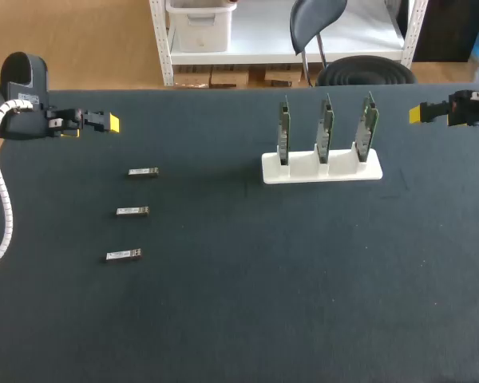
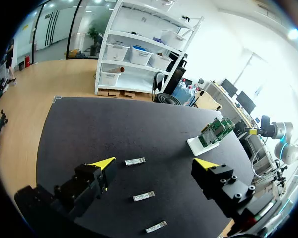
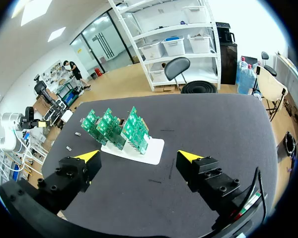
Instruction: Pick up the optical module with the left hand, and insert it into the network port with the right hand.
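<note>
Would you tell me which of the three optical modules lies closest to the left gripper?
The far module, at the row's back end by the left gripper; the middle module and near module lie progressively farther away.

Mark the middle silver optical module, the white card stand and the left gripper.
middle silver optical module [image 1: 132, 211]: head view, centre of its metal body.
white card stand [image 1: 322, 175]: head view, front edge of its base.
left gripper [image 2: 155, 161]: left wrist view, midway between yellow tips.

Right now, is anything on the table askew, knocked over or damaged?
Nothing stands out. Three optical modules lie in a neat column, none touching; three green cards stand upright in the white holder; the left gripper and right gripper are open and empty.
</note>
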Tool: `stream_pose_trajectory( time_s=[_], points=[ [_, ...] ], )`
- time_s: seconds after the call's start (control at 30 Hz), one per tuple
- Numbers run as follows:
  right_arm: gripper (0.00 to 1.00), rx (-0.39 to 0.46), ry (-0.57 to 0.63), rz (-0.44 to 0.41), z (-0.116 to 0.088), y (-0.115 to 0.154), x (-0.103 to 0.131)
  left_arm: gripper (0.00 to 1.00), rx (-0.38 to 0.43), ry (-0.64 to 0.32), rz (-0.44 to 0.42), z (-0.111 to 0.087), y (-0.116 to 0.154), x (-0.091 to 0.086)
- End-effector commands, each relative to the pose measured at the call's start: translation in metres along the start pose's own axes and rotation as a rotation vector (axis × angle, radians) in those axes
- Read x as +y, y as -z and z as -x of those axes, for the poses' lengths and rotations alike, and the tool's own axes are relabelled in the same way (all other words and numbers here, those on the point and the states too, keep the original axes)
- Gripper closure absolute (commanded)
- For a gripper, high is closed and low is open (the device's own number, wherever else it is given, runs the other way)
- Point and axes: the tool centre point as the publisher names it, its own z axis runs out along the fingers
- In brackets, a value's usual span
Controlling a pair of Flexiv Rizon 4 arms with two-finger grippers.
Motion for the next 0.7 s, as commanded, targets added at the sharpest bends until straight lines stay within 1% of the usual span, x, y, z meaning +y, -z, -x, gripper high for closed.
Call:
stream_pose_trajectory(
  time_s=[0.03, 0.53, 0.6, 0.67, 0.7],
  points=[
    [0.00, 0.000, 0.000, 0.000, 0.0000, 0.0000, 0.0000, 0.00, 0.000, 0.000, 0.000, 0.0000, 0.0000, 0.0000],
    [0.00, 0.000, 0.000, 0.000, 0.0000, 0.0000, 0.0000, 0.00, 0.000, 0.000, 0.000, 0.0000, 0.0000, 0.0000],
    [0.00, 0.000, 0.000, 0.000, 0.0000, 0.0000, 0.0000, 0.00, 0.015, -0.031, -0.001, -0.0001, -0.0023, 0.0006],
    [0.00, 0.000, 0.000, 0.000, 0.0000, 0.0000, 0.0000, 0.00, 0.052, -0.098, 0.024, 0.0004, -0.0070, 0.0043],
    [0.00, 0.000, 0.000, 0.000, 0.0000, 0.0000, 0.0000, 0.00, 0.050, -0.127, 0.017, 0.0019, -0.0078, 0.0068]
  ],
)
